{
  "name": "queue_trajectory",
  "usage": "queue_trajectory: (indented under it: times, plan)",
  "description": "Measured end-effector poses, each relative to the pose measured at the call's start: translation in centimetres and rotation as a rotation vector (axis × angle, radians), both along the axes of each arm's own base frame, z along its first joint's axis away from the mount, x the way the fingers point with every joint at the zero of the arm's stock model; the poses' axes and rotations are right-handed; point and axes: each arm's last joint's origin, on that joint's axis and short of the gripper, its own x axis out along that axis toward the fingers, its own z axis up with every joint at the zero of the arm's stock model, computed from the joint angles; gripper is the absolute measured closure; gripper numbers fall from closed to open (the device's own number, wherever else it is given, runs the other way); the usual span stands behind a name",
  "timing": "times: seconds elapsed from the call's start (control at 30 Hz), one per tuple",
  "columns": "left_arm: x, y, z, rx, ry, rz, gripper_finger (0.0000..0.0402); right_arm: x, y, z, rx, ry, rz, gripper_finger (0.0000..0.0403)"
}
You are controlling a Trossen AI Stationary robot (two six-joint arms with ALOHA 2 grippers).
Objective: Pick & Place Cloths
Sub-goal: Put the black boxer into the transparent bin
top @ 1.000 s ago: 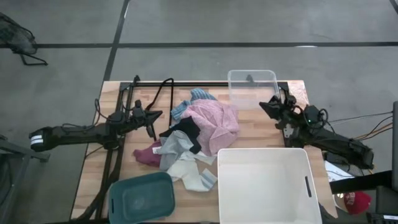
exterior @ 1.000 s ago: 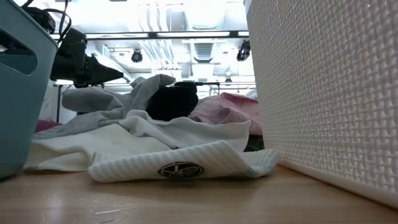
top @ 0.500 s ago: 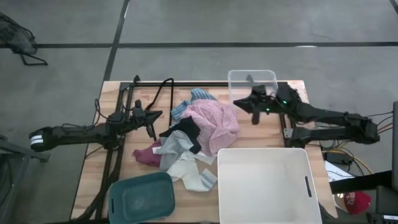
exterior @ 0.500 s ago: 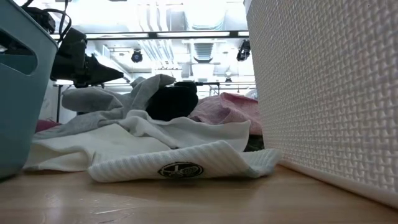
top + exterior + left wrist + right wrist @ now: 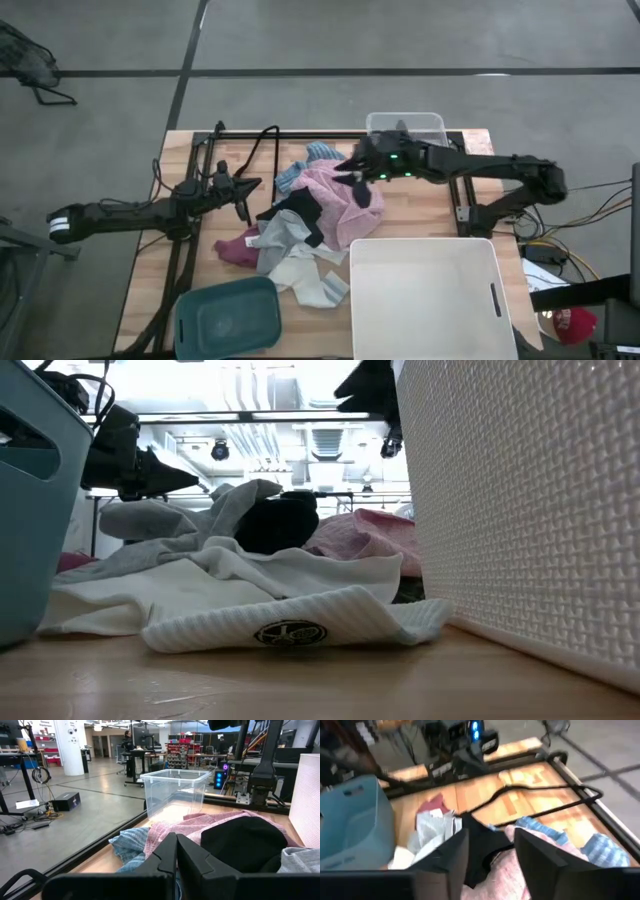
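Hovering open-fingered over the pink cloth (image 5: 345, 200), the right end effector (image 5: 352, 171) risks snagging the tangled black cloth (image 5: 300, 212) too; left end effector (image 5: 243, 190) waits closed.

Cloths (image 5: 305, 222) lying heaped at table (image 5: 420, 210) centre. Clear bin (image 5: 405, 132) sitting behind heap at far edge. White bin (image 5: 430, 300) standing right of heap at near edge; teal bin (image 5: 228, 318) lying near-left. Right gripper (image 5: 352, 166) hanging over heap's far side, beside clear bin. Left gripper (image 5: 248, 187) waiting just left of heap.
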Motion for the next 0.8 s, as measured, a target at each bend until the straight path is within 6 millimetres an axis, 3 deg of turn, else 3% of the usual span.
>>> queue_trajectory:
  times: [0.17,0.33,0.57,0.8]
  plan:
    - [0.0,0.0,0.0,0.0,0.0,0.0,0.0388,3.9,-0.2,-0.9,-0.004,0.176,0.036,0.0179]
    - [0.0,0.0,0.0,0.0,0.0,0.0,0.0388,6.6,-0.1,-2.4,-0.019,0.338,0.085,0.0153]
    - [0.0,0.0,0.0,0.0,0.0,0.0,0.0388,9.1,0.9,-3.8,-0.042,0.412,0.134,0.0144]
    - [0.0,0.0,0.0,0.0,0.0,0.0,0.0388,10.9,1.5,-6.3,-0.12,0.485,0.139,0.0162]
